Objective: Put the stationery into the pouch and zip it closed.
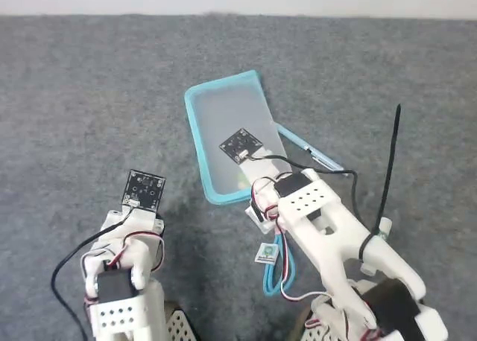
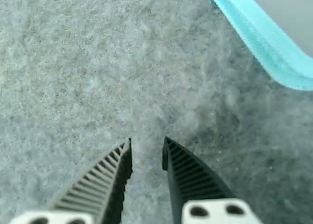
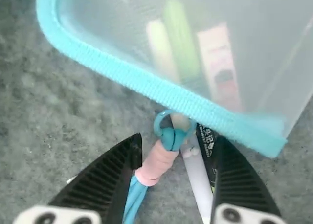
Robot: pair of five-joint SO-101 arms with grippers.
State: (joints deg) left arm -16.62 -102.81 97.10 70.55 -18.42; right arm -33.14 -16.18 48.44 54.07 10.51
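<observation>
Right gripper: released, jaws straddling the zip cord, not clamped on it.
Left gripper: slightly parted, empty, low over the carpet near the pouch corner.
Pouch: flat on the carpet, stationery inside.
Handling: likely light, floppy, slick. Pinch the cord's pink sleeve and pin the teal edge.

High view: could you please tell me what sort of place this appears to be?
Probably a robot-lab tabletop for manipulation trials: a grey felt-like mat covers the surface, the left arm and right arm stand side by side, and a teal-edged pouch lies on it.
</observation>
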